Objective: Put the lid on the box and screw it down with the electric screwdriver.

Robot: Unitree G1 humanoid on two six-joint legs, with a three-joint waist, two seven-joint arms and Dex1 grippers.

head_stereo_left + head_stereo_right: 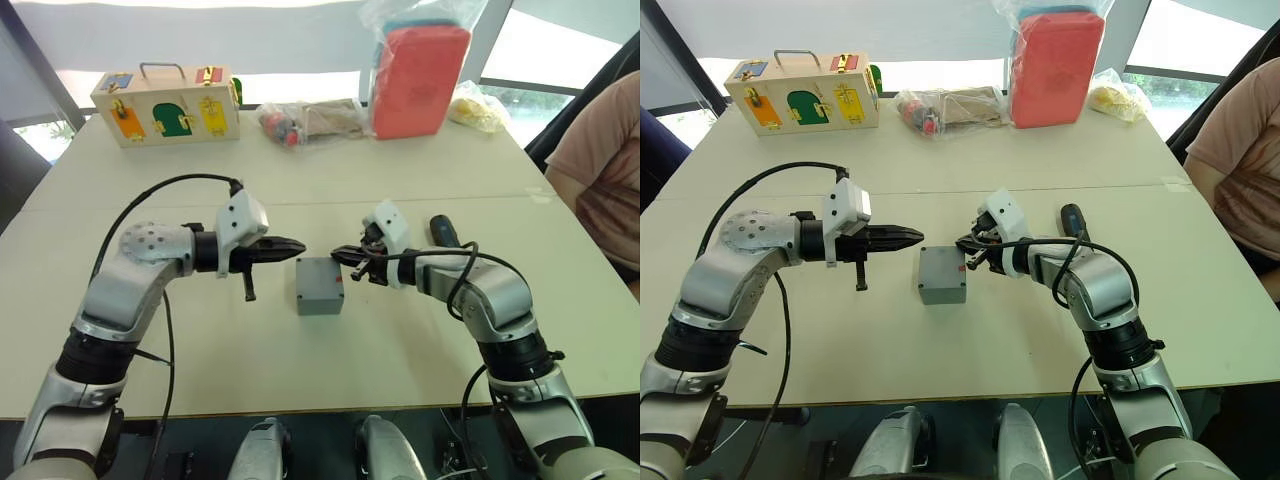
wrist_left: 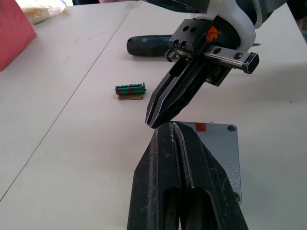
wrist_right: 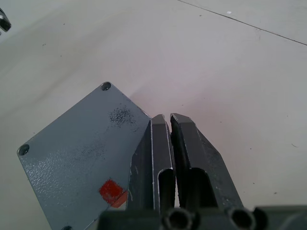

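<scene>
With the lid [image 1: 319, 281] already sitting on the box [image 1: 320, 297] between both empty, closed grippers, the electric screwdriver [image 1: 445, 235] lies near the right gripper [image 1: 345, 258] at its 3 o'clock, pointing away, farther from the left gripper [image 1: 295, 245].

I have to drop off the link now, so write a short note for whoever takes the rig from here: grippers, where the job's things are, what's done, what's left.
Left gripper: fingers shut, empty, just left of the box.
Right gripper: fingers shut, empty, at the box's right edge.
The lid sits flat on the box, mid-table between both grippers; corner holes visible, with no screw heads evident in them.
The electric screwdriver lies on the table beyond the right arm, not held.
Done: lid placed on the box.
Left: pick up the screwdriver and drive the corner screws. Screws not seen; a small green connector piece lies on the table.
</scene>
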